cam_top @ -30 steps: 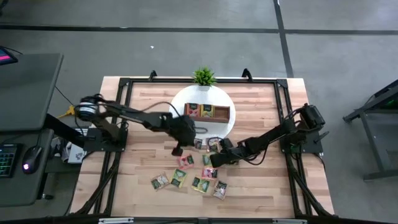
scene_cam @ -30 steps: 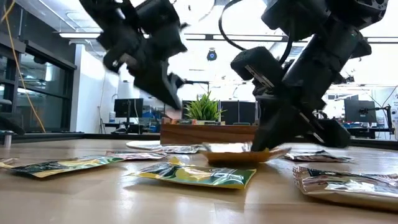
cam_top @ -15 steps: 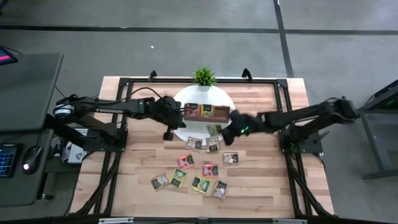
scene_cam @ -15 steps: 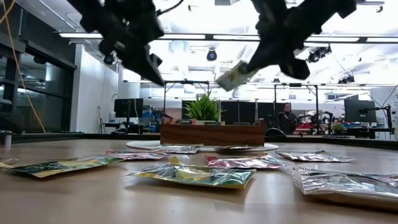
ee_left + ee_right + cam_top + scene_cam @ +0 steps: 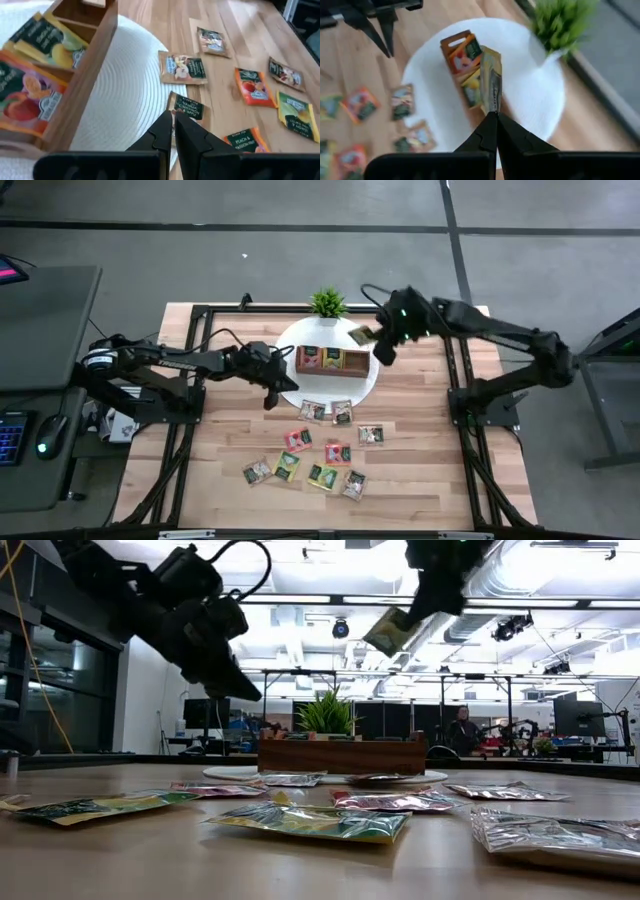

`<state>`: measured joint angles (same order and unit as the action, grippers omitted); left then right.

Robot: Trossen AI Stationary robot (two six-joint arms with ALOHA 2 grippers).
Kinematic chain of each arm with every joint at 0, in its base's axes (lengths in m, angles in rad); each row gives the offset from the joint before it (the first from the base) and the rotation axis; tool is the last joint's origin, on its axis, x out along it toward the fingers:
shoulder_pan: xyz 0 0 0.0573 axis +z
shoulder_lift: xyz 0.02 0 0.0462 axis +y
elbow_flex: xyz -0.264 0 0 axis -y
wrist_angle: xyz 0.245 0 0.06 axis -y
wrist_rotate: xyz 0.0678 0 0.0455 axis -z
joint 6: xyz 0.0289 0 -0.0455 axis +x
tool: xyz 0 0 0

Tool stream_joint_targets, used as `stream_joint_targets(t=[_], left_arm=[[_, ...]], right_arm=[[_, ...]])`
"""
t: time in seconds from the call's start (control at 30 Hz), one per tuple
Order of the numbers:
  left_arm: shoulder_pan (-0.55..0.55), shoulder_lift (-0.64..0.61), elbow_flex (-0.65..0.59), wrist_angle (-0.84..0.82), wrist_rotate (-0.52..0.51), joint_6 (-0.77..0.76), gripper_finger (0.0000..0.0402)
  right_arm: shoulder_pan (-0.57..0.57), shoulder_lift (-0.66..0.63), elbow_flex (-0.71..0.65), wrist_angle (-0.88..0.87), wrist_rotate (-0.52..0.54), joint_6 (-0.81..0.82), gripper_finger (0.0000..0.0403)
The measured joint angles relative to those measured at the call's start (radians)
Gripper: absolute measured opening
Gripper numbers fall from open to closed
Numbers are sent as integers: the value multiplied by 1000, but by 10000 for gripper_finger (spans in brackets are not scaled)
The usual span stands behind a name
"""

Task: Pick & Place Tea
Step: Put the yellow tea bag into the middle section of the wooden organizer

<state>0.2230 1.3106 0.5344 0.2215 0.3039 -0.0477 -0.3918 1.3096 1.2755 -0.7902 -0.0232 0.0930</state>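
My right gripper [image 5: 377, 346] [image 5: 493, 116] is shut on a yellow-green tea sachet [image 5: 361, 335] [image 5: 390, 632], high above the right end of the brown wooden tray [image 5: 332, 360]. The tray stands on a white round mat [image 5: 288, 340] and holds orange and yellow sachets [image 5: 35, 65]. Several more sachets [image 5: 322, 450] lie flat on the table near the mat. My left gripper [image 5: 268, 396] [image 5: 173, 131] is shut and empty, above the mat's left near rim. My right gripper pinches the yellow-green sachet between its two fingers [image 5: 482, 135], by the sachet's edge [image 5: 492, 107] nearest the wrist. The fingers point down, slanting toward the table's left. The sachet is lifted clear, sticks out past the fingertips and hangs tilted in the low view.
A small green potted plant [image 5: 328, 303] stands at the mat's far edge, close to the right gripper. A black frame [image 5: 455, 360] borders the wooden table top. A person [image 5: 461, 730] shows far behind in the room.
My right gripper has lifted the yellow-green sachet off the table from among the loose sachets, carrying it up and toward the far edge, over the tray's right end. My left gripper has risen from the sachets and drawn back toward the table's left and far side.
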Motion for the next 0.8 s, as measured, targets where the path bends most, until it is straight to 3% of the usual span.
stream_joint_targets(t=[0.2, 0.4, 0.6, 0.8], left_arm=[[0, 0, -8, 71, 5, -54, 19], [0, 0, -8, 133, -22, -88, 19], [0, 0, -7, 143, -26, -115, 19], [0, 0, -7, 143, -34, -115, 19]], right_arm=[[-43, 221, 251, -144, -81, -275, 0], [-47, 421, 425, -266, -139, -371, 0], [-47, 565, 486, -315, -160, -390, 0], [-47, 628, 477, -305, -158, -391, 0]])
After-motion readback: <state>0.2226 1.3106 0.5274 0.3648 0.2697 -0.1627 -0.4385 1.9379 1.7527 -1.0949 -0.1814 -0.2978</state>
